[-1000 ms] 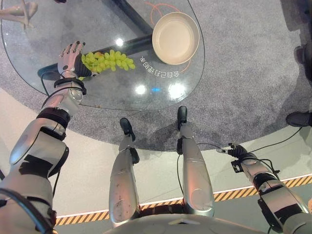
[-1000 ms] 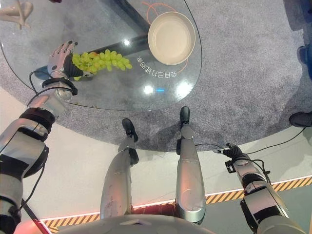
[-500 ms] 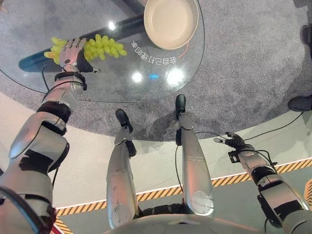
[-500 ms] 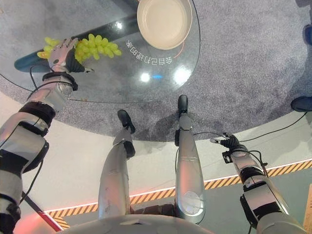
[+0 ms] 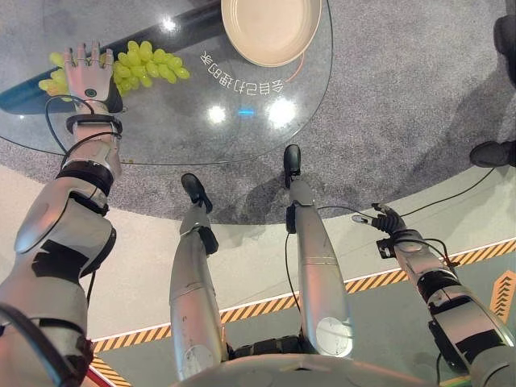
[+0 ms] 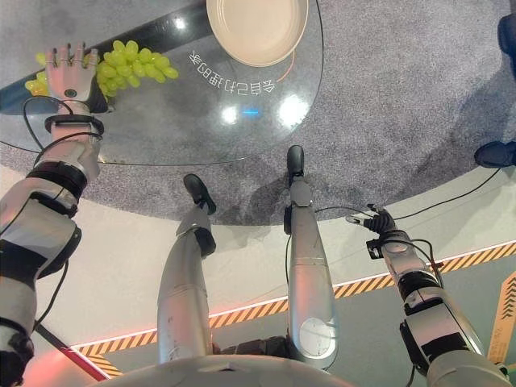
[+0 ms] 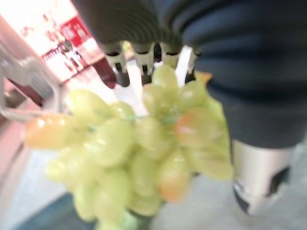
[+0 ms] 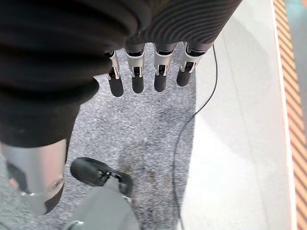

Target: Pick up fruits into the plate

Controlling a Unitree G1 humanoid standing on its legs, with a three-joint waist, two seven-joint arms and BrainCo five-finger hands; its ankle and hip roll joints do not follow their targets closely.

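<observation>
We saw the left hand point(image 5: 87, 76) flat, fingers straight, over the bunch of green grapes point(image 5: 145, 63) on the round glass table point(image 5: 161, 121). The round beige plate point(image 5: 270, 28) sat well apart. The right hand point(image 8: 144, 72) hung relaxed, holding nothing.

Exhibition or showroom floor, round clear glass table point(image 5: 161, 137) on grey speckled carpet point(image 5: 403, 105), pale smooth flooring point(image 5: 242, 258) edged by orange-and-black striped hazard tape point(image 5: 258, 306), visitors' dark shoes point(image 5: 492, 153) nearby

A bunch of green grapes point(image 7: 144, 158) sits right under the left hand point(image 7: 249, 86), close between its fingers point(image 7: 139, 55) and thumb point(image 7: 261, 177). The fingers seem to reach over the bunch; a firm hold cannot be confirmed.
</observation>
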